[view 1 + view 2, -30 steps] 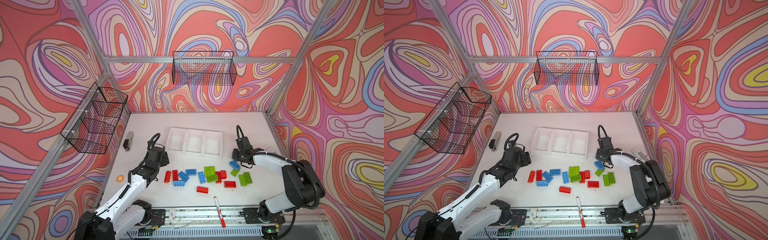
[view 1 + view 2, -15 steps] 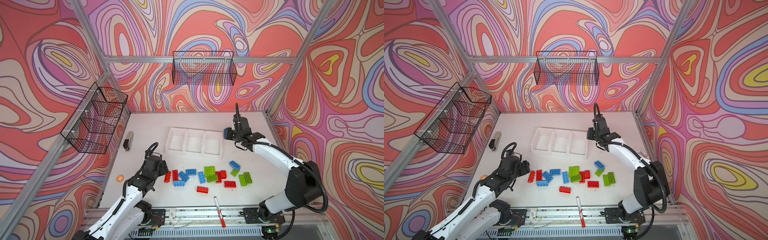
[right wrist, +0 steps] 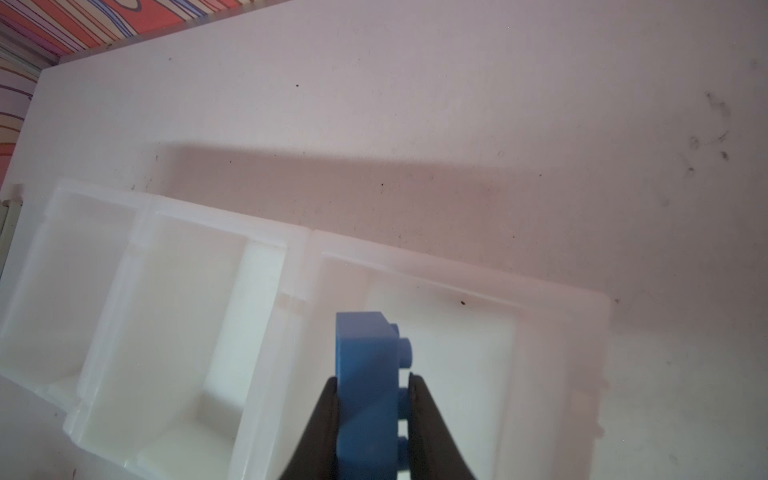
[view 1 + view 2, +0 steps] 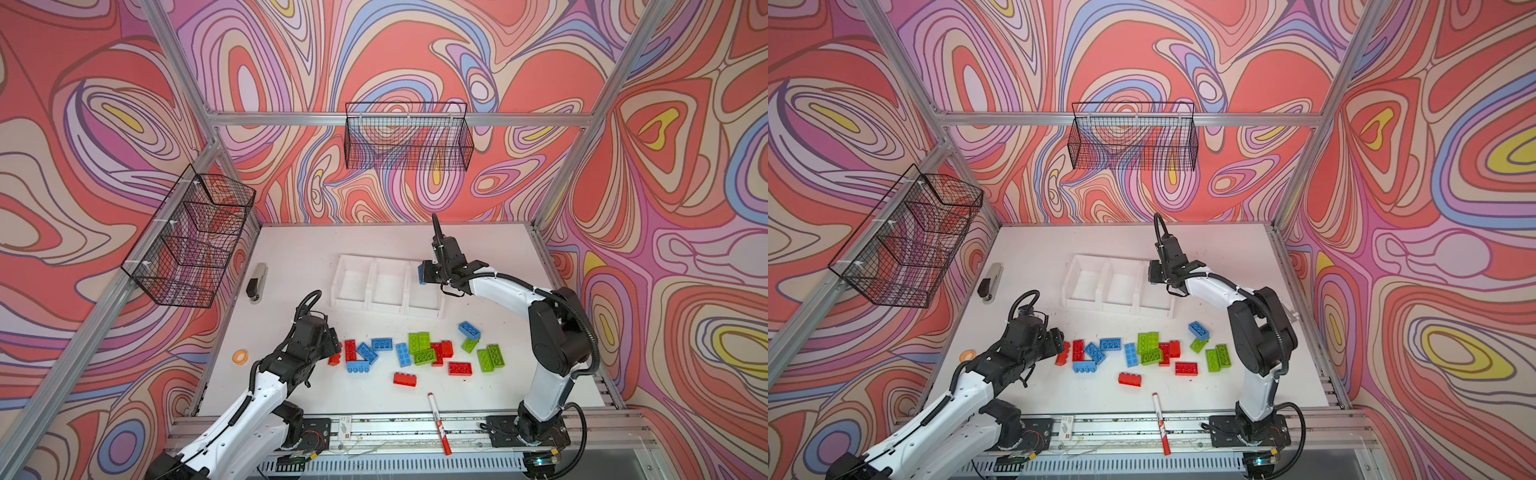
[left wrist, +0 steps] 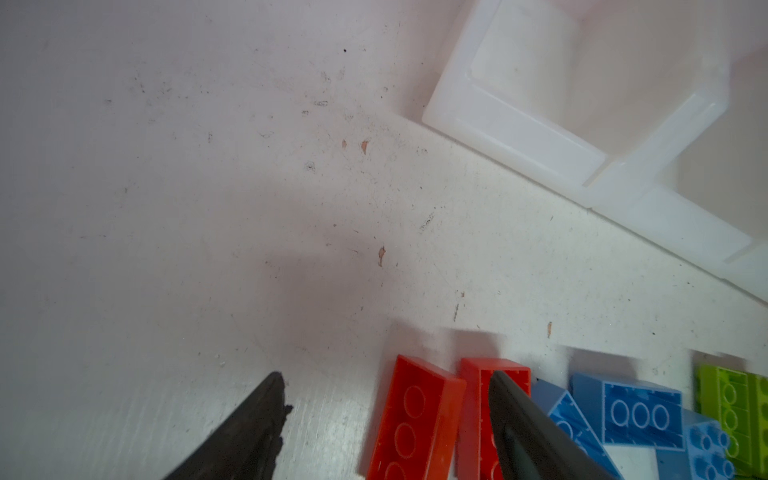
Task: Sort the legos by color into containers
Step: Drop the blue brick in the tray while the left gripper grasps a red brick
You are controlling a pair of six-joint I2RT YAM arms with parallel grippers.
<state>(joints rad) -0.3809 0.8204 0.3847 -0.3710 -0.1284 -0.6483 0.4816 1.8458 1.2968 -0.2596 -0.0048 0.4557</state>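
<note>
**brickfan:** Where's the blue brick right now?

**yam_watcher:** Pinched in the right jaws, studs pointing sideways. It hangs above the bin at the right end of the white row, mid-worktop.

**brickfan:** And the left jaws?

**yam_watcher:** Spread wide, low over the worktop near its left edge. One red brick sits between the fingers. Can't tell if they touch it. A second red one lies just beside it.

**brickfan:** The rest?

**yam_watcher:** Loose bricks, red, green and blue, are scattered between the row and the front edge. A marker lies at that edge.
</note>
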